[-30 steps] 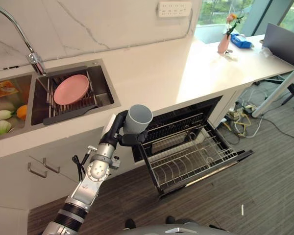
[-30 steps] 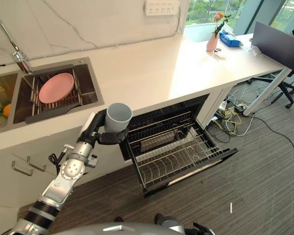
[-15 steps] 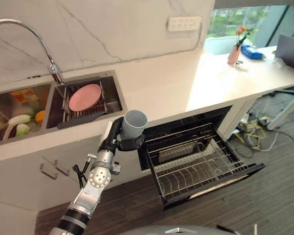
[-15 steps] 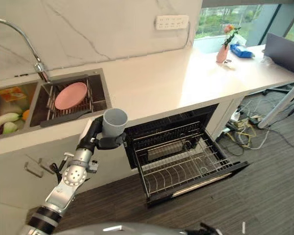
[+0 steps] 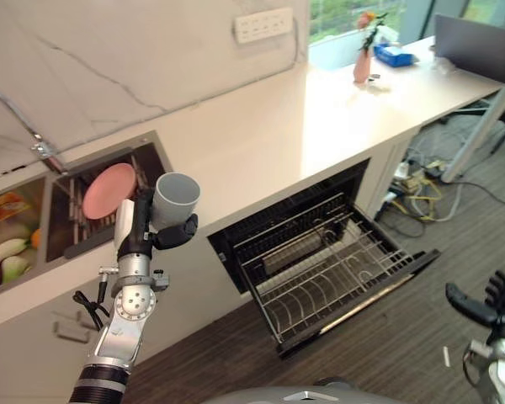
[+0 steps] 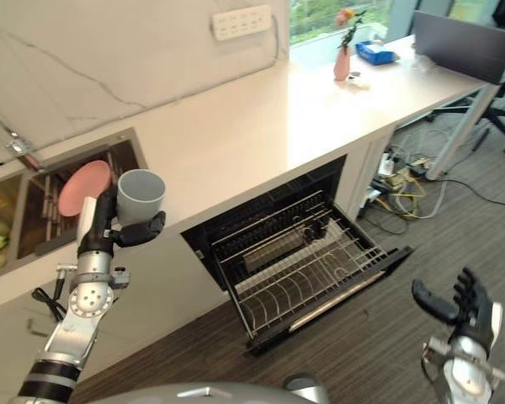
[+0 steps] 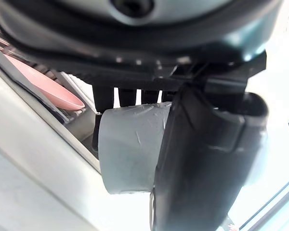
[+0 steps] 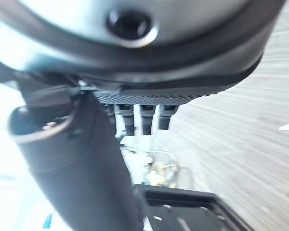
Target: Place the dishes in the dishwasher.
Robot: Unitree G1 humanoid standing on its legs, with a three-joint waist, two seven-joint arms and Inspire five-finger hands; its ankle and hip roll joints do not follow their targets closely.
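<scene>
While left hand (image 5: 143, 231) fingers curl round grey cup (image 5: 175, 199), cup upright, mouth up; right hand (image 6: 463, 307) fingers spread, empty.

The left arm (image 5: 122, 307) is built from silver-grey segments, with a round joint housing studded with small screws and a black ribbed band lower down. The left hand (image 5: 139, 231) is dark, with a white plate along its back. The right hand (image 6: 463, 307) is dark, mounted on a silver-grey wrist.
</scene>
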